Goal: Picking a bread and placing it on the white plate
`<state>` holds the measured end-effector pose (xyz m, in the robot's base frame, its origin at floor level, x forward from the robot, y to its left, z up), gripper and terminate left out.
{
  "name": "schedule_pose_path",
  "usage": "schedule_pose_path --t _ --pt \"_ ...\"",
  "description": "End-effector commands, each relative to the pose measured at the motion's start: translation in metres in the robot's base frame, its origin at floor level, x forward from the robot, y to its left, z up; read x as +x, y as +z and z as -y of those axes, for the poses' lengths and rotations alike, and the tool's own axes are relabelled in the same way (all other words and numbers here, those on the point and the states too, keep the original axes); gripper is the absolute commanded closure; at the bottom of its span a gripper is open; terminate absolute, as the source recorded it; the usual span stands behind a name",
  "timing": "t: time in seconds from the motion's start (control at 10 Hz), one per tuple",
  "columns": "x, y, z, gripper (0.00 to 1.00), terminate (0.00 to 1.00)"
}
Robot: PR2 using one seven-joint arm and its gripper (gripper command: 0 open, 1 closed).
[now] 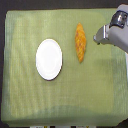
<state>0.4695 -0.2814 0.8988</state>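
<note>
The bread (80, 42) is a long golden-orange loaf lying lengthwise on the green cloth, right of centre in the exterior view. A round white plate (49, 59) sits to its left, apart from it and with nothing on it. My gripper (98, 38) comes in from the exterior view's right edge on a grey arm, its tip a short gap to the right of the bread and not touching it. The picture is too blurred to show how the jaws stand. Nothing appears to be held.
A green cloth (30, 100) covers the whole table top. Dark floor shows past its far and near edges. The grey arm (117, 30) fills the upper right corner.
</note>
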Motion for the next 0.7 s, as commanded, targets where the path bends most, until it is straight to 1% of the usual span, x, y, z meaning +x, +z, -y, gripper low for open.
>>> schedule_pose_path --t 0.0,0.2,0.3,0.6 --pt "0.0 -0.001 -0.003 0.0 0.0" --pt "0.003 -0.004 -0.002 0.0 0.0" --pt "0.013 -0.006 -0.004 0.0 0.0" --pt "0.03 -0.017 -0.02 0.0 0.0"
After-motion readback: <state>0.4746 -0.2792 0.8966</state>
